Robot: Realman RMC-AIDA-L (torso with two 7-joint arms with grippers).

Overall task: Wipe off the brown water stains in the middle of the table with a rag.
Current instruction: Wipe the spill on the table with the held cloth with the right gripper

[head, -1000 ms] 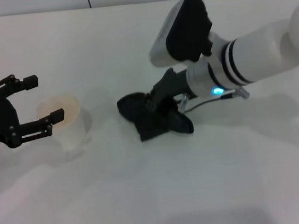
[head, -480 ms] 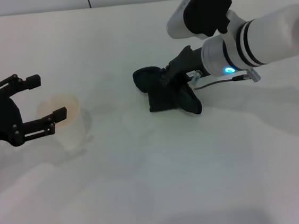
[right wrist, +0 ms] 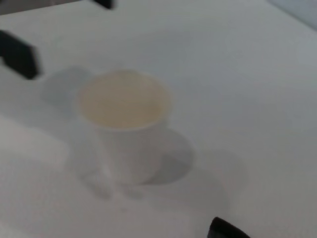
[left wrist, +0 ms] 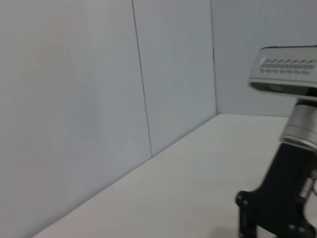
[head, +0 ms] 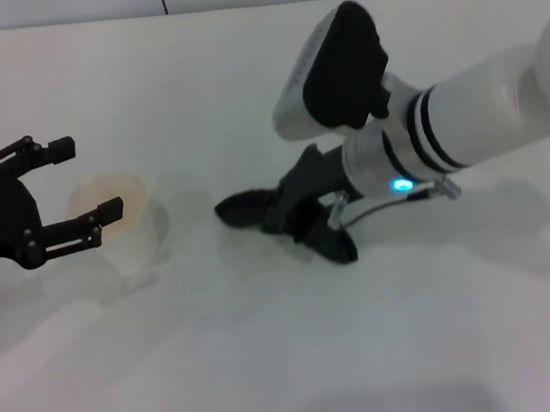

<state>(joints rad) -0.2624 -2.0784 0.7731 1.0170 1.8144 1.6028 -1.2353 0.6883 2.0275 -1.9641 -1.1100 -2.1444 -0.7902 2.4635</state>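
My right gripper (head: 300,206) is low over the middle of the white table (head: 272,364), shut on the black rag (head: 252,210), which is bunched in its grip. The rag spreads from a pointed corner on the left to a fold (head: 336,247) under the wrist; a corner of the rag (right wrist: 225,230) also shows in the right wrist view. I see no brown water stains; they are hidden or out of view. My left gripper (head: 78,183) hovers open at the left, its fingers close to a cup. The left wrist view shows the right gripper (left wrist: 280,203) from the side.
A white cup (head: 119,220), light brown inside, stands upright at the left, just right of the left fingertips; the cup (right wrist: 124,119) also shows in the right wrist view. A grey panelled wall (left wrist: 99,99) runs along the table's far edge.
The right gripper swept the rag away and to the right half a second ago, and has now dragged it back toward me and to the left. The left gripper and cup have not moved.
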